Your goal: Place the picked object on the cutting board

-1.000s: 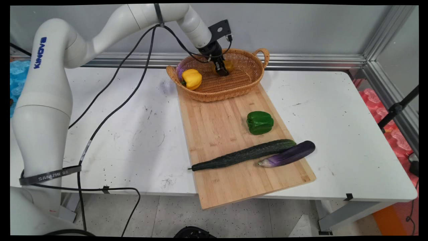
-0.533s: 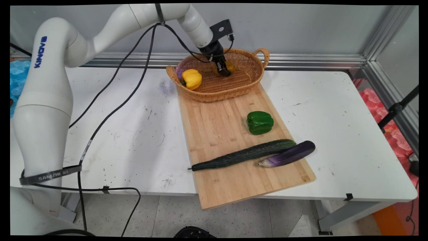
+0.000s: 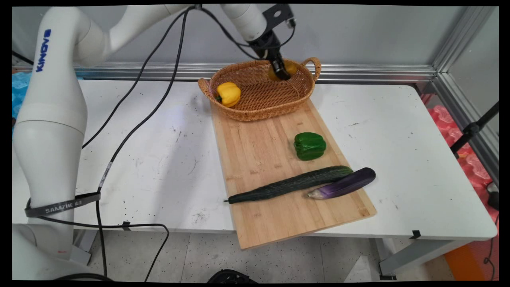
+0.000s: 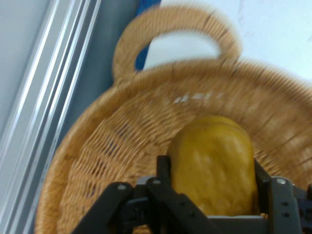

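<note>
The dull yellow, lumpy, rounded vegetable (image 3: 289,67) (image 4: 214,141) is sitting between the fingers of the black two-finger gripper (image 3: 283,74) (image 4: 210,165). The fingers are closing narrowly on it from both sides, one finger (image 4: 163,168) pressing its left flank and the other its right. The arm is holding it over the far right part of the oval woven wicker basket (image 3: 255,114) (image 4: 122,161), close to the handle at that end. From the main view it appears to be hanging clear of the basket's floor, level with the back rim, though whether it is brushing the weave cannot be told. In the hand view the basket's inner wall and looped handle are lying beyond the vegetable.

At the basket's opposite, left end a bright yellow bell pepper (image 3: 228,94) is resting on the weave, well apart from the gripper. The basket is standing on the far end of a long pale wooden cutting board (image 3: 271,215), which is lying on the white table (image 3: 159,159) and overhanging its near edge. On the board, nearer the camera, a green bell pepper (image 3: 309,146) is sitting alone. Closer still, a long dark green cucumber (image 3: 289,184) is lying slantwise, with a purple eggplant (image 3: 344,183) just beside it at its right end. Black cables (image 3: 139,127) are hanging from the arm across the table's left side.
</note>
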Controlling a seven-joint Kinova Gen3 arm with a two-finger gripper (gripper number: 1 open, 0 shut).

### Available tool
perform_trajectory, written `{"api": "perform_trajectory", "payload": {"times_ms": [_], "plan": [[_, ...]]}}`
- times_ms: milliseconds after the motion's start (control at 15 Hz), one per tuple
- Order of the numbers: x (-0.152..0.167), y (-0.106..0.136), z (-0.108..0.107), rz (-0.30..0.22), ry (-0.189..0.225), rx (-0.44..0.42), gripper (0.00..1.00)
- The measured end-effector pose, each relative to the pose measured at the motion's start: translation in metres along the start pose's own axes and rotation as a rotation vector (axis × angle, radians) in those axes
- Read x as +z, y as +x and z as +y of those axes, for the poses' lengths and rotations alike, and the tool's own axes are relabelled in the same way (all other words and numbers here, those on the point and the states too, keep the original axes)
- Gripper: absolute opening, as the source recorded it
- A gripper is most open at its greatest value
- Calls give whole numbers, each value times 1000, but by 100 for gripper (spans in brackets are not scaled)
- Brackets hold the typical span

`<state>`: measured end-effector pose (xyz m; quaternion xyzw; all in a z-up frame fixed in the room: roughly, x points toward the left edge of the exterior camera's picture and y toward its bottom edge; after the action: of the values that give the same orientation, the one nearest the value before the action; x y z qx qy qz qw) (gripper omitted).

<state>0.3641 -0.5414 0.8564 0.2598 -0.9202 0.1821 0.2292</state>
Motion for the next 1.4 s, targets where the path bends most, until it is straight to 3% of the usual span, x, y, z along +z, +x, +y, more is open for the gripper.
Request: {"api": "perform_trajectory", "payload": {"times_ms": [333, 667, 933, 1400], "plan": [[-35, 36, 35, 20, -52, -41, 0], [-66, 50, 77, 16, -117, -71, 0], [-91, 48, 118, -1, -157, -80, 0], [-114, 27, 171, -30, -186, -92, 0]]}}
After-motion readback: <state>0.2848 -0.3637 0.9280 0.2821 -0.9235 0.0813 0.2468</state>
